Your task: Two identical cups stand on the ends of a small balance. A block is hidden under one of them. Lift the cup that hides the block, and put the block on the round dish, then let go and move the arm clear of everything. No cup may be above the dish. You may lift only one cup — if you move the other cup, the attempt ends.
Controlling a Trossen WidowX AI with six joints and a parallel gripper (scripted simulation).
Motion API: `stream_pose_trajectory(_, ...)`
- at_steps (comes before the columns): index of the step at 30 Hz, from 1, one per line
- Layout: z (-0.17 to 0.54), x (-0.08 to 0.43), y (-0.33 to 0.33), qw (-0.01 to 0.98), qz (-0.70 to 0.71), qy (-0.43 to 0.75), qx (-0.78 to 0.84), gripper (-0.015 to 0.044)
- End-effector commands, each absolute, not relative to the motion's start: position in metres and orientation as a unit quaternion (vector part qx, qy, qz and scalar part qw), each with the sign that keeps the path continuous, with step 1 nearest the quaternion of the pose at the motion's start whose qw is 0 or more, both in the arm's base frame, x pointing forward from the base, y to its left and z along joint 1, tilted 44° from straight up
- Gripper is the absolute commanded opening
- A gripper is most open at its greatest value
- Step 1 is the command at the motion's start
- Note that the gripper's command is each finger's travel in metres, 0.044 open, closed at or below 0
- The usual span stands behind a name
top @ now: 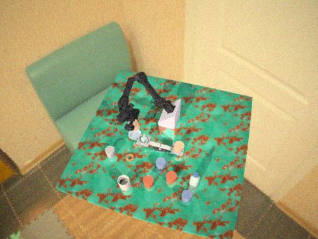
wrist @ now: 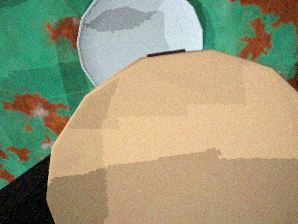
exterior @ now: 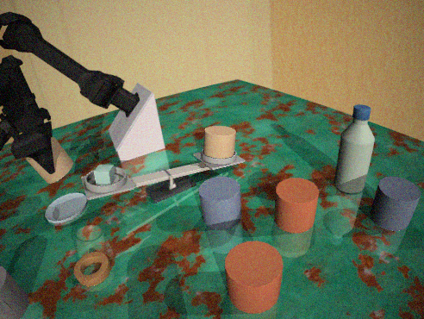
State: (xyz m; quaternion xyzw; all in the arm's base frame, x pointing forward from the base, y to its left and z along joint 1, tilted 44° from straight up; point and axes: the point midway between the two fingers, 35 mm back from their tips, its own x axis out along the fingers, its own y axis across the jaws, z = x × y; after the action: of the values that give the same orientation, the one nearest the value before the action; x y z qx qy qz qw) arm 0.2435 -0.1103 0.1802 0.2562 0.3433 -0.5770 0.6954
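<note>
Block (top: 144, 139) (exterior: 104, 174) is uncovered, sitting in the ring-shaped holder at the low end of the balance (top: 156, 144) (exterior: 148, 176); not on the dish. Round dish (top: 134, 134) (exterior: 66, 208) (wrist: 140, 37) is on the table (top: 207, 129) (exterior: 181, 259) (wrist: 30, 75), just beside that low end, nothing in it. Other cup (top: 178, 146) (exterior: 220, 142) stands upright on the raised end.

Fingers (top: 130, 125) (exterior: 53, 165) are closed on the lifted cup (top: 136, 124) (exterior: 60, 164) (wrist: 175, 140), set fairly wide around it. That cup is tilted, on the arm-base side of the dish. In the wrist view it fills most of the frame, with the dish partly behind its edge. Can't tell if it touches the table.

Arm base is a pale wedge (top: 170, 116) (exterior: 144, 133), behind the balance in the exterior view. Orange ring (top: 130, 159) (exterior: 79, 270) lies flat near the dish. Farther out: two red cylinders, two blue ones, and an upright bottle (top: 194, 179) (exterior: 355, 157) with a blue cap. In the top view, a hollow white cup-like thing (top: 123, 183) and a grey cylinder (top: 110, 151) too.
</note>
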Motion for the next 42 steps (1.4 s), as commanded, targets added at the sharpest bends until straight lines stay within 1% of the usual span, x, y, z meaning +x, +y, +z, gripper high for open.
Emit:
stream_pose_trajectory(1,0.183,0.230,-0.124,0.699,-0.572,0.341,0.259,0.0000)
stream_pose_trajectory(24,0.193,0.157,-0.182,0.719,-0.579,0.312,0.225,0.0000)
stream_pose_trajectory(36,0.167,0.161,-0.207,0.719,-0.580,0.311,0.224,0.0000)
stream_pose_trajectory(42,0.165,0.162,-0.210,0.719,-0.580,0.311,0.224,0.0000)
